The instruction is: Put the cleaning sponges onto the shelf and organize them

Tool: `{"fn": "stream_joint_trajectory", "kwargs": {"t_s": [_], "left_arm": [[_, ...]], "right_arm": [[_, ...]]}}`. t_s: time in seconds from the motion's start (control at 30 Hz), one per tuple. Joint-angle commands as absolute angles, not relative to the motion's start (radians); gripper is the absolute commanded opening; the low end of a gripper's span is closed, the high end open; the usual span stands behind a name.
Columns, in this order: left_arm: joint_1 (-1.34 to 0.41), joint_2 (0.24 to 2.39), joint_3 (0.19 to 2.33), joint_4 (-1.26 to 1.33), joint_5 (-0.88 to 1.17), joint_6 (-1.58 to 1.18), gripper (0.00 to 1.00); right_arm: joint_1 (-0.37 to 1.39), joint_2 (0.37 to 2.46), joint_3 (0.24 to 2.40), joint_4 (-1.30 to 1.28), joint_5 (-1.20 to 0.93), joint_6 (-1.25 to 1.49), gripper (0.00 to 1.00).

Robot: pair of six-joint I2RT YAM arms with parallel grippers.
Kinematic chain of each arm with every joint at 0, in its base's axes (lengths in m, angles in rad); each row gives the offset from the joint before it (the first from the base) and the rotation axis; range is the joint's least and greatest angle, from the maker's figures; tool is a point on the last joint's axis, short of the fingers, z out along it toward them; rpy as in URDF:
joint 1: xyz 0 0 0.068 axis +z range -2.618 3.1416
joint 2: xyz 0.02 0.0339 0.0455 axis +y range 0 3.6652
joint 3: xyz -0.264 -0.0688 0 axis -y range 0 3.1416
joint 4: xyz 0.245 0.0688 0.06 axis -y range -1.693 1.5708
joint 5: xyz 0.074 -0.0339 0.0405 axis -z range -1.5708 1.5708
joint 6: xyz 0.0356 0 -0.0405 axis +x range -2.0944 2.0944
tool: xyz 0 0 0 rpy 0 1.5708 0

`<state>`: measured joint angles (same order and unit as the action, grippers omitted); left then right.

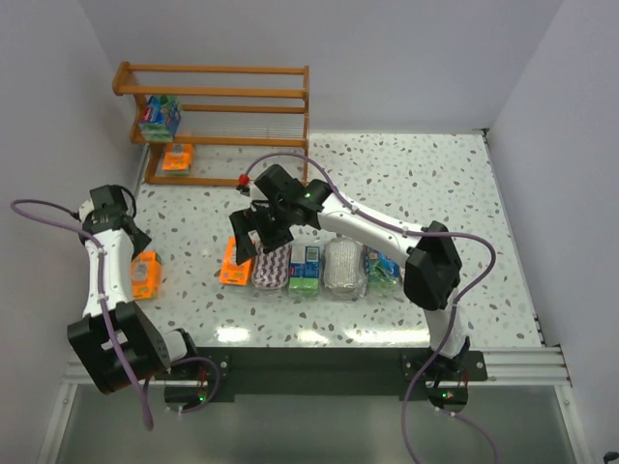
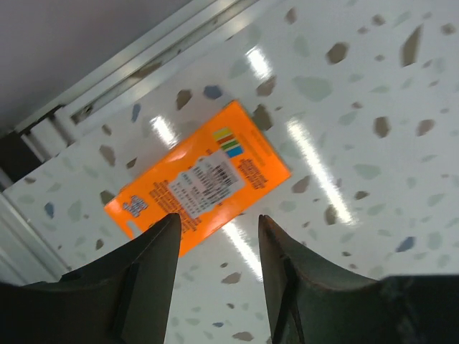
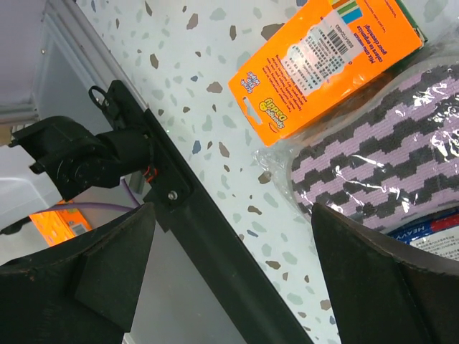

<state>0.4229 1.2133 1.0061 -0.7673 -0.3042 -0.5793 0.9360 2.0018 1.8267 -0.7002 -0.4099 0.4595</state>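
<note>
The wooden shelf [image 1: 218,95] stands at the far left. A blue-green block [image 1: 160,118] sits on its middle tier and an orange pack [image 1: 177,158] on its bottom tier. A row on the table holds an orange pack [image 1: 235,263], a purple zigzag pad [image 1: 272,266], a blue-green block [image 1: 306,269], a grey-white pad [image 1: 343,268] and another blue-green block [image 1: 383,268]. My right gripper [image 1: 253,232] hovers open and empty over the row's left end [image 3: 233,211], near the orange pack [image 3: 323,57] and purple pad [image 3: 380,158]. My left gripper [image 1: 135,239] is open and empty [image 2: 215,287] above a lone orange pack [image 2: 201,183] at the left [image 1: 145,274].
The table's black front rail [image 3: 186,208] runs along the table's near edge. White walls close in the left, back and right sides. The left wall and table edge [image 2: 107,79] lie close beside the lone orange pack.
</note>
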Motion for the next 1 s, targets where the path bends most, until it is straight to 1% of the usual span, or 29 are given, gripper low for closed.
{"fn": "stream_joint_trajectory", "kwargs": {"t_s": [0.0, 0.07, 0.17, 0.27, 0.33, 0.37, 0.5, 0.57, 0.6, 0.7, 0.83, 0.97], "left_arm": [[0.423, 1.219, 0.966, -0.871, -0.465, -0.555, 0.52], [0.422, 1.221, 0.968, -0.859, -0.544, -0.566, 0.53], [0.431, 1.271, 0.968, -0.828, -0.581, -0.554, 0.61], [0.434, 1.371, 0.994, -0.877, -0.612, -0.583, 0.61], [0.442, 1.423, 0.971, -0.844, -0.609, -0.586, 0.62], [0.445, 1.446, 0.971, -0.841, -0.553, -0.581, 0.62], [0.451, 1.545, 0.939, -0.798, -0.572, -0.607, 0.60], [0.451, 1.574, 0.904, -0.761, -0.484, -0.585, 0.58], [0.446, 1.575, 0.888, -0.708, -0.444, -0.575, 0.53], [0.430, 1.560, 0.827, -0.631, -0.324, -0.565, 0.46], [0.393, 1.517, 0.810, -0.543, -0.172, -0.566, 0.44], [0.380, 1.554, 0.811, -0.454, 0.030, -0.601, 0.42]], "right_arm": [[0.936, 2.031, 1.904, -0.765, -0.416, 0.459, 0.94], [0.936, 2.037, 1.916, -0.779, -0.420, 0.457, 0.94], [0.934, 2.045, 1.930, -0.799, -0.422, 0.454, 0.94], [0.936, 2.043, 1.931, -0.813, -0.420, 0.445, 0.94], [0.936, 2.039, 1.928, -0.819, -0.420, 0.439, 0.94], [0.936, 2.037, 1.927, -0.824, -0.419, 0.434, 0.94], [0.936, 2.033, 1.925, -0.839, -0.410, 0.413, 0.95], [0.936, 2.022, 1.918, -0.838, -0.396, 0.405, 0.95], [0.936, 2.017, 1.907, -0.836, -0.390, 0.403, 0.95], [0.933, 2.010, 1.890, -0.834, -0.377, 0.396, 0.95], [0.933, 2.005, 1.878, -0.819, -0.367, 0.394, 0.96], [0.927, 2.010, 1.894, -0.824, -0.354, 0.385, 0.96]]}}
